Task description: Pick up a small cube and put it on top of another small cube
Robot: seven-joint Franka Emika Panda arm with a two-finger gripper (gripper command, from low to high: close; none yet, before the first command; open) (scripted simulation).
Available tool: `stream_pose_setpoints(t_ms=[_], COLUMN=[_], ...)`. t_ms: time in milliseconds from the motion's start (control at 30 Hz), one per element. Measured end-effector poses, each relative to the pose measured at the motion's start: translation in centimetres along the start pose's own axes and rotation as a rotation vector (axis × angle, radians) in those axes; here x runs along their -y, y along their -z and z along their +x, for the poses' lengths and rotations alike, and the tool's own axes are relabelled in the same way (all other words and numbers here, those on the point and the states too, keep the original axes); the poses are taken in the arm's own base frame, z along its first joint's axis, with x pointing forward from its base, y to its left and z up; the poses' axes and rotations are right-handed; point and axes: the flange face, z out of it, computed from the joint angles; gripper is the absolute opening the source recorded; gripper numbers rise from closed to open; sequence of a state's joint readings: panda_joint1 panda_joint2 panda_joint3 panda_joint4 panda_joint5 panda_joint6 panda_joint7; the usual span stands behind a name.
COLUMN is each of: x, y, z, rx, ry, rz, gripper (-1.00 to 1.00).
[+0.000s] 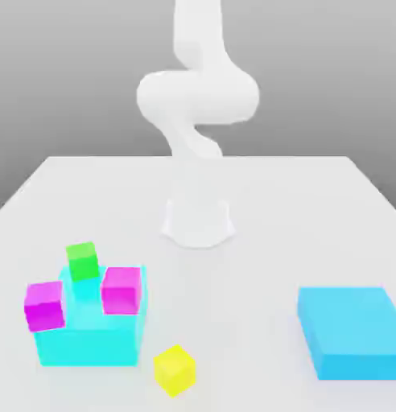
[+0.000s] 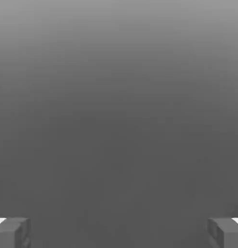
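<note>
The small cube (image 1: 174,369) is bright yellow and sits alone on the white table (image 1: 257,265), near the front edge and a little to the exterior view's left of centre. In the hand view my gripper (image 2: 119,233) is open, its two grey fingertips (image 2: 12,232) standing far apart with nothing between them, against a plain grey background. My white arm (image 1: 197,96) rises from its base (image 1: 198,221) at the middle of the table, well behind the yellow cube.
A cyan block (image 1: 88,342) at the front left carries a green cube (image 1: 83,261) and a magenta cube (image 1: 121,289); a second magenta cube (image 1: 44,305) sits at its left edge. A flat cyan block (image 1: 350,331) lies at the front right.
</note>
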State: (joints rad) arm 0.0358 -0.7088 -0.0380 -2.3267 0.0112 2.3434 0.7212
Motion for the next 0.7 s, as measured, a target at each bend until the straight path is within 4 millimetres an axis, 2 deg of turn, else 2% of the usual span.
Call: stream_pose_setpoints(t_ms=[167, 367, 533, 700], x=[-2.1, -6.1, -10.7, -16.5], y=[-10.8, -22.2, -30.1, -36.2], z=[-0.9, -4.3, -8.6, -13.5], rx=[0.148, 0.311, 0.439, 0.563], ry=[0.119, 0.257, 0.375, 0.496], rz=[-0.060, -0.132, -0.197, -0.269], gripper=[0.00, 0.00, 0.00, 0.00])
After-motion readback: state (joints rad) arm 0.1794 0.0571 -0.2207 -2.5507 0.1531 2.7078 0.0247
